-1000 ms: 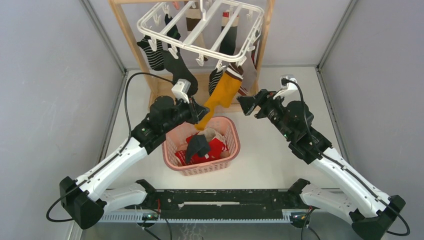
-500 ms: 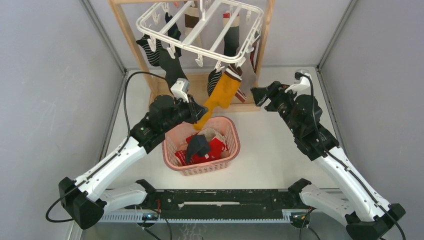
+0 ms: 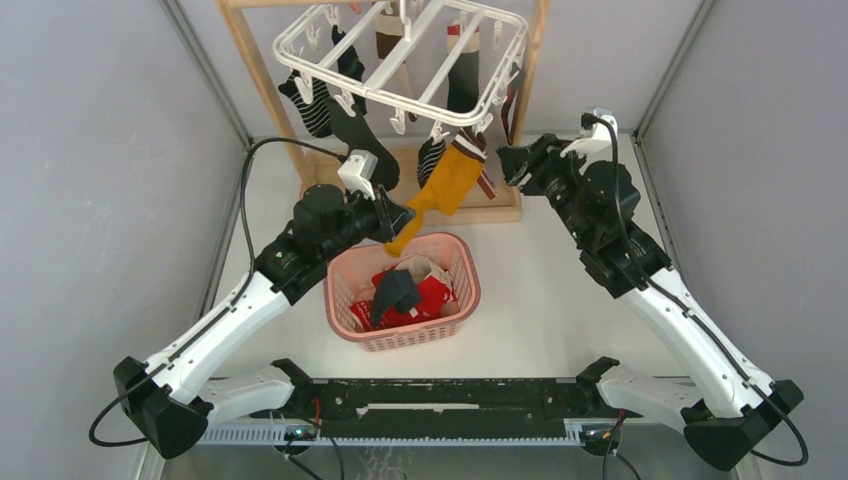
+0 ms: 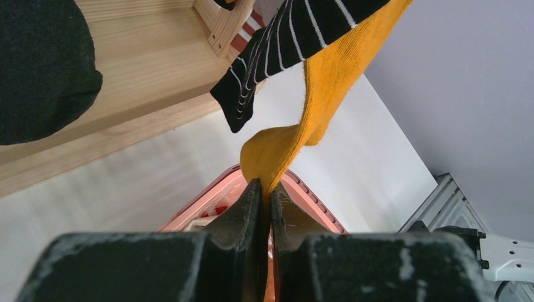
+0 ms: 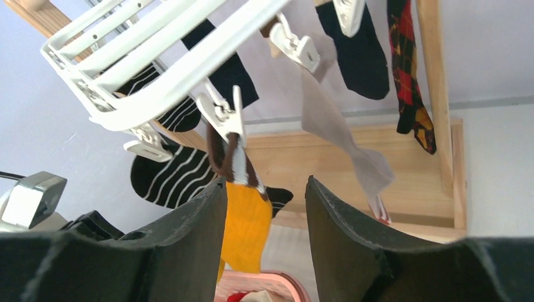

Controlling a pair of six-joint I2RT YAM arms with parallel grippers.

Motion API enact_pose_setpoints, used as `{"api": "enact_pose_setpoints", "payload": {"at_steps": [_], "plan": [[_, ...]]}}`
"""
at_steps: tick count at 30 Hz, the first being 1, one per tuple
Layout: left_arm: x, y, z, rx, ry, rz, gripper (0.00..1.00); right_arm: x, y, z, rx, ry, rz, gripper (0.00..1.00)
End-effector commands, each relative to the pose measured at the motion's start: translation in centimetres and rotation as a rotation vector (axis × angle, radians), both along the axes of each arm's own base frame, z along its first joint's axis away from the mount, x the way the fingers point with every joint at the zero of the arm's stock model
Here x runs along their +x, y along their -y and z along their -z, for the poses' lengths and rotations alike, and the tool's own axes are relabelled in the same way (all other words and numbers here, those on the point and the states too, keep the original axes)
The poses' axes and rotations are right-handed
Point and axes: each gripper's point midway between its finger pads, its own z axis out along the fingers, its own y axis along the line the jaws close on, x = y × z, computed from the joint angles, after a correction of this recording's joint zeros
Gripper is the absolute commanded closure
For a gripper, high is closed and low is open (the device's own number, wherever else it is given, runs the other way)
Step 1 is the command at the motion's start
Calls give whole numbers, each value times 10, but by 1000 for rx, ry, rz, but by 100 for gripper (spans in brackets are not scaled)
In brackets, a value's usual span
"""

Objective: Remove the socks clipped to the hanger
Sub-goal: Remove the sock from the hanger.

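Observation:
The white hanger [image 3: 400, 70] hangs from the wooden stand, several socks still on its clips. A mustard yellow sock [image 3: 445, 185] with a brown-and-white cuff is clipped at the front right corner. My left gripper [image 3: 398, 232] is shut on its toe, stretching it down over the basket; the left wrist view shows the fingers [image 4: 263, 189] pinching yellow fabric [image 4: 327, 82]. My right gripper [image 3: 512, 165] is open just right of that corner. In its wrist view the jaws [image 5: 264, 189] stand below the clip [image 5: 220, 113] holding the cuff, with nothing between them.
A pink basket [image 3: 474, 290] with removed socks sits below the mustard sock. Striped [image 3: 312, 105] and black [image 3: 362, 135] socks hang on the left, grey [image 5: 340, 132] and red argyle [image 5: 409, 69] ones behind. The wooden stand's post [image 3: 262, 85] and base flank the hanger.
My right gripper has risen and moved back toward the hanger's right corner, its jaws narrowing. The left gripper has kept its grip on the mustard sock and barely moved.

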Motion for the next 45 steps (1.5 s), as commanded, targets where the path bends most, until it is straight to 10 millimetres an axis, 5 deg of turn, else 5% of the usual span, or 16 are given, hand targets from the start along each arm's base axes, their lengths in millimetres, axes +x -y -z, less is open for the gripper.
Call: {"api": "enact_pose_setpoints", "payload": {"at_steps": [1,10,26,45], "plan": [[1,1,-41,-44,89,1,86,2,-6,-47,5,133,9,43],[0,1,-44,-47,93,9,86,19,-20,-65,-40,245,49,43],[-1,2,-39,-42,87,16,86,36,-33,-60,-54,261,57,33],[-4,1,-38,-45,86,25,86,41,-44,-58,-37,333,49,33]]}}
